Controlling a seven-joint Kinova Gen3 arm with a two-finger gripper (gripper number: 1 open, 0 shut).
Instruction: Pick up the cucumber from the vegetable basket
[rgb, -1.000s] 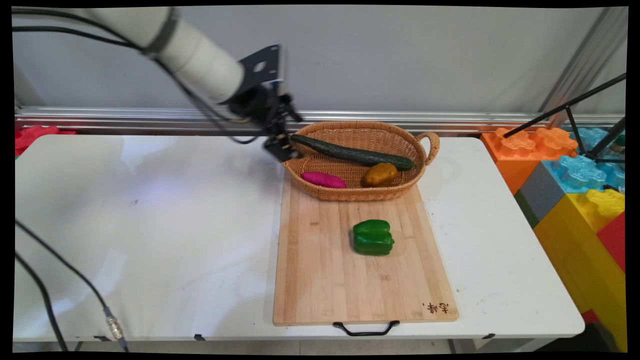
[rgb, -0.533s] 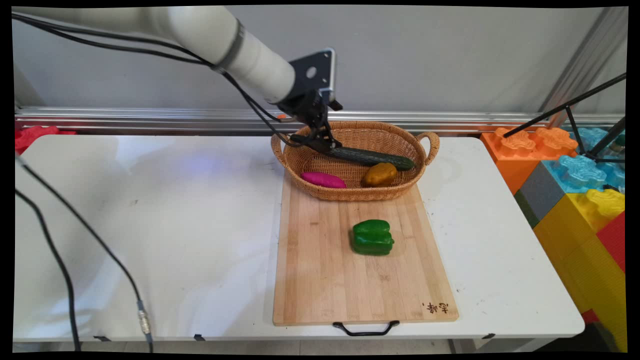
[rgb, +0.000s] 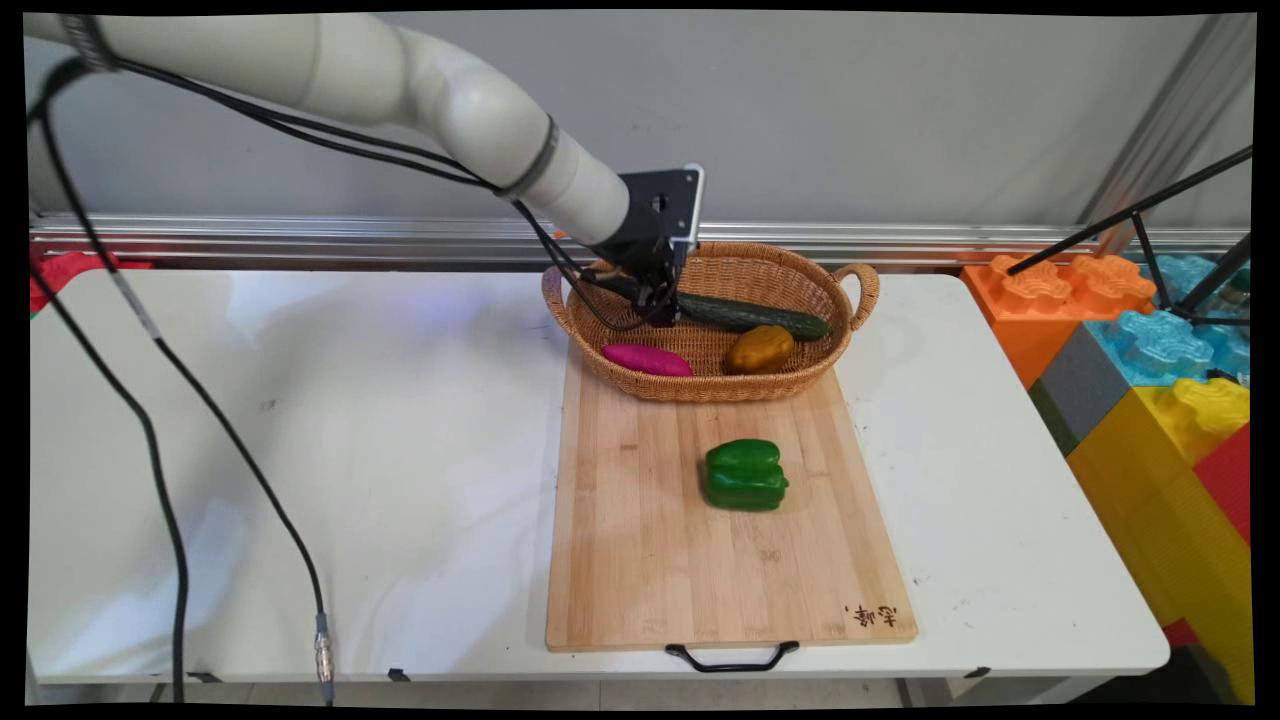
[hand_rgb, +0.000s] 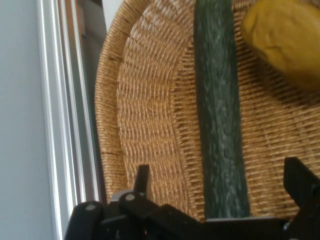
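My gripper hangs low inside the left part of a wicker basket, open, over the left end of a long dark green cucumber. In the hand view the cucumber runs between the two spread fingers of the gripper; whether they touch it I cannot tell. A brownish-yellow potato lies beside the cucumber, and shows in the hand view as the potato at the top right. A magenta sweet potato lies at the basket's front left.
The basket stands on the far end of a wooden cutting board with a black handle at its near edge. A green bell pepper sits mid-board. Big coloured blocks and a tripod stand off the table's right end.
The arm has swung right, carrying the gripper from the basket's left rim to a spot over the cucumber's left end, and lower into the basket. Nothing in the basket has moved.
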